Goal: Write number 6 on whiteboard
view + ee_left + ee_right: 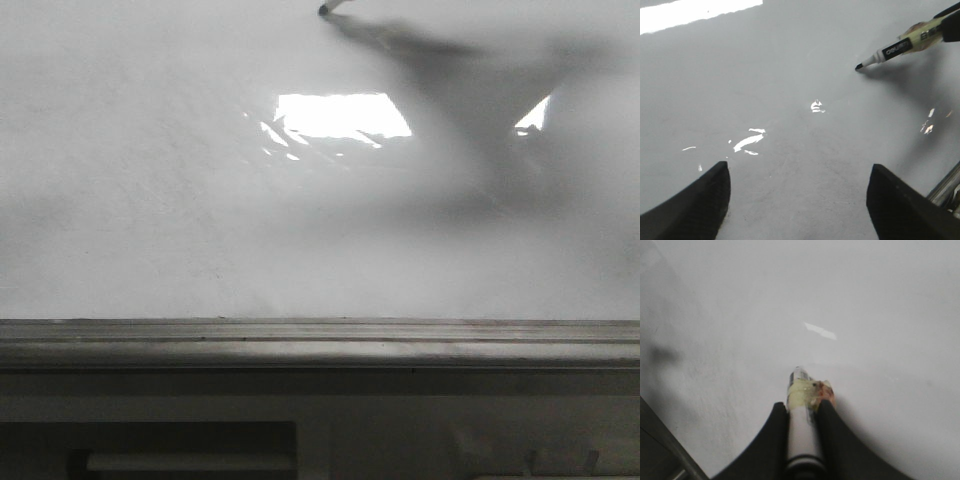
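The whiteboard (160, 200) fills the upper two thirds of the front view, glossy and faintly smudged, with a bright rectangular light reflection (340, 115) just above centre. No marker stroke can be made out on it in any view, so the number 6 is not visible. At the top edge of the front view, right of centre, the dark tip of a marker (325, 9) sits at or just off the board, its shadow (470, 80) spreading down to the right. In the left wrist view the marker (890, 50) enters from the upper right, black tip down, close to the surface; whether it touches cannot be told.

The right end effector (802, 410) is clenched on the marker's barrel (801, 432), with yellowish tape (807, 392) wrapped just ahead of the fingers. The left end effector (797, 200) is released, its two dark fingers (695, 205) wide apart over bare board. A grey metal rail (320, 345) runs along the board's lower edge in the front view.
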`<state>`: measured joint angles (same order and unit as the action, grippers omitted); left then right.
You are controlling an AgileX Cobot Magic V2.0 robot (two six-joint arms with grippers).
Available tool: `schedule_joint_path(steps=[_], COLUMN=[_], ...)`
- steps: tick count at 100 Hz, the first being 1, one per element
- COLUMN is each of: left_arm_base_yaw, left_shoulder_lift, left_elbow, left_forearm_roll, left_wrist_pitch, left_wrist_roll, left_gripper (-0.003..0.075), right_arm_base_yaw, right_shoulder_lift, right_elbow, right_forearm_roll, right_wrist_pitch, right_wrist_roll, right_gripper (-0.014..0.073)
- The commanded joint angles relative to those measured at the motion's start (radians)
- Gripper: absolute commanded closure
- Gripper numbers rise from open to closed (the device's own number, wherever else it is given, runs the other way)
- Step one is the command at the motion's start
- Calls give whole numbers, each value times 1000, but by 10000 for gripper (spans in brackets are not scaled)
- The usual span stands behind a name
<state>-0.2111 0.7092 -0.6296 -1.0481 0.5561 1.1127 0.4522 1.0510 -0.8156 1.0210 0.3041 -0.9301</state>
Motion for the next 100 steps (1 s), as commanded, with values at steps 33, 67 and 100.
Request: schedule_joint_path(steps=[33,67,100], left_arm_base_yaw=[3,3,3], left_shoulder_lift=[-5,-5,-5], left_elbow=[-29,-29,-29], left_forearm_roll=[-61,-79,-86], left_wrist_pitch=[-51,-51,-39], left_wrist_roll=[-7,-7,-4], left_gripper=[209,209,209], right_arm_base_yaw=[-6,-47,11], right_shoulder_lift=[71,12,108], right_elbow=[-23,-44,-177], right_forearm_roll=[-118,-173,-127], right_wrist_pitch=[225,87,299], right_wrist_roll=[45,134,73], right_gripper=[638,638,638])
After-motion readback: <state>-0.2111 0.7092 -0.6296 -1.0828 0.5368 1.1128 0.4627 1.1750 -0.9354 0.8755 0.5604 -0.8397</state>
